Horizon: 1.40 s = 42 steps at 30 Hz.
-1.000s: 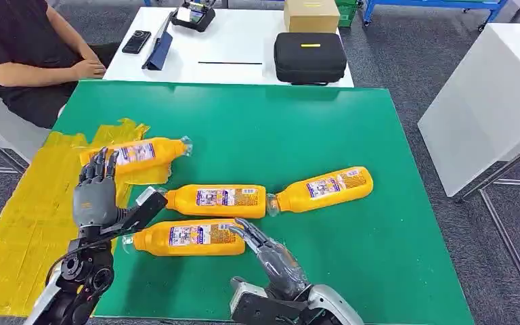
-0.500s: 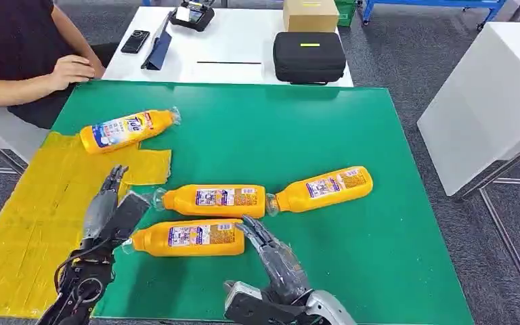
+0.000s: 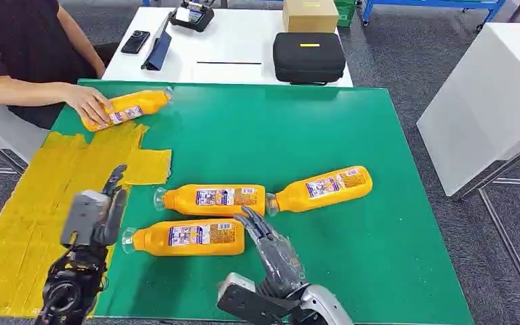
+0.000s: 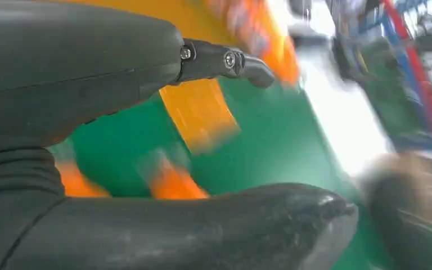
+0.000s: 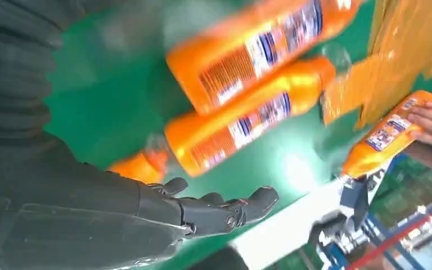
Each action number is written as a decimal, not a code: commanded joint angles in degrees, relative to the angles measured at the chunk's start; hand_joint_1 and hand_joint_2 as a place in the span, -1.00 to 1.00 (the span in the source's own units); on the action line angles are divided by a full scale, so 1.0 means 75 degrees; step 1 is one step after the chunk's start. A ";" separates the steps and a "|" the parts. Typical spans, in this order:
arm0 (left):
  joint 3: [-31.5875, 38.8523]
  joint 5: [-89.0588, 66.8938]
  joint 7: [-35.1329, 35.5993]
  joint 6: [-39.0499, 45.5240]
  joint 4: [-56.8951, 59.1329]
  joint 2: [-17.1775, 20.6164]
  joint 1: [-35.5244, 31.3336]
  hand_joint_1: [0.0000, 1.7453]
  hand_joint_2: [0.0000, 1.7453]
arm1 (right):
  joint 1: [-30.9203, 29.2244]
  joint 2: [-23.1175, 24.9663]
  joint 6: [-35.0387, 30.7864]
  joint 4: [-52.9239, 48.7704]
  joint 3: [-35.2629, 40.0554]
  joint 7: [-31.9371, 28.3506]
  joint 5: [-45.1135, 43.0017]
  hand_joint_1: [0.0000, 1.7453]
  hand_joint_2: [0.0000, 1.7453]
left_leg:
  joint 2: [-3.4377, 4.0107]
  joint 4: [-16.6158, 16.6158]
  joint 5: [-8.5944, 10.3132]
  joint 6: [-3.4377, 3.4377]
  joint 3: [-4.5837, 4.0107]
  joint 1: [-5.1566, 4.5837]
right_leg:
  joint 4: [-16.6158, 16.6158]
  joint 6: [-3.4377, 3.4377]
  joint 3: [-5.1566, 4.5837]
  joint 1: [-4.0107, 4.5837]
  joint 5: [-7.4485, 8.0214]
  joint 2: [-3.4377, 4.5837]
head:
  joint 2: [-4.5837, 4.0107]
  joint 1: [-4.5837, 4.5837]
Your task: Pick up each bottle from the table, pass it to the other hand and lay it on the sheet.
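Observation:
Three orange bottles lie on the green table top (image 3: pixel 277 128): the near bottle (image 3: pixel 186 237), the middle bottle (image 3: pixel 213 200) and the right bottle (image 3: pixel 323 188). A fourth bottle (image 3: pixel 127 107) lies at the far left corner under a person's hand (image 3: pixel 87 103). The yellow sheet (image 3: pixel 34 210) hangs over the table's left edge with no bottle on it. My left hand (image 3: pixel 97 215) hovers at the sheet's edge, beside the near bottle's cap, fingers apart and holding nothing. My right hand (image 3: pixel 272 249) is spread open, its fingertips at the near bottle's base; the right wrist view shows its fingers (image 5: pixel 214 214) empty.
Behind the green top, a white table carries a black case (image 3: pixel 309 57), a cardboard box (image 3: pixel 311 15), a phone (image 3: pixel 136 42) and a controller (image 3: pixel 193 13). The person sits at the far left. Another white table (image 3: pixel 487 101) stands to the right.
The fourth bottle has gone from the sheet to the far left corner, where the person's hand now lies on it. My left hand has risen and drawn back. My right hand barely moved.

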 commanded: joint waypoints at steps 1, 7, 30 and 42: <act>0.0591 0.1515 -0.0399 0.0256 -0.2312 0.0492 0.0959 -1.00 -1.00 | -0.2046 0.0998 0.0613 0.2040 -0.0057 0.0266 0.0727 -1.00 1.00 | 0.0042 0.0005 -0.0012 0.0000 0.0020 0.0007 | 0.0006 -0.0039 -0.0003 0.0011 0.0004 0.0050 | 0.0000 0.0000; 0.0408 0.1462 -0.0516 0.0420 -0.2355 0.0621 0.0996 -1.00 -1.00 | -0.2776 0.1371 0.1016 0.3018 0.0754 0.0256 0.0837 -1.00 1.00 | 0.0030 0.0000 -0.0004 -0.0002 0.0021 0.0006 | 0.0009 -0.0030 0.0005 0.0008 0.0002 0.0036 | 0.0000 0.0006; 0.0592 0.1464 -0.0372 0.0177 -0.2172 0.0450 0.0760 -1.00 -1.00 | -0.3081 0.1478 0.0913 0.3982 0.0968 0.0408 0.1604 -1.00 1.00 | -0.0021 -0.0005 0.0010 -0.0003 0.0011 0.0003 | 0.0005 -0.0024 0.0008 0.0004 -0.0001 -0.0009 | 0.0000 0.0003; 0.0455 0.1965 -0.0494 0.0127 -0.1897 0.0518 0.0542 -1.00 -1.00 | -0.2932 0.1780 0.1545 0.5466 0.1214 0.0263 0.2101 -1.00 1.00 | -0.0027 -0.0013 0.0010 -0.0003 0.0029 0.0003 | -0.0002 -0.0029 0.0025 0.0004 -0.0004 -0.0014 | 0.0000 0.0003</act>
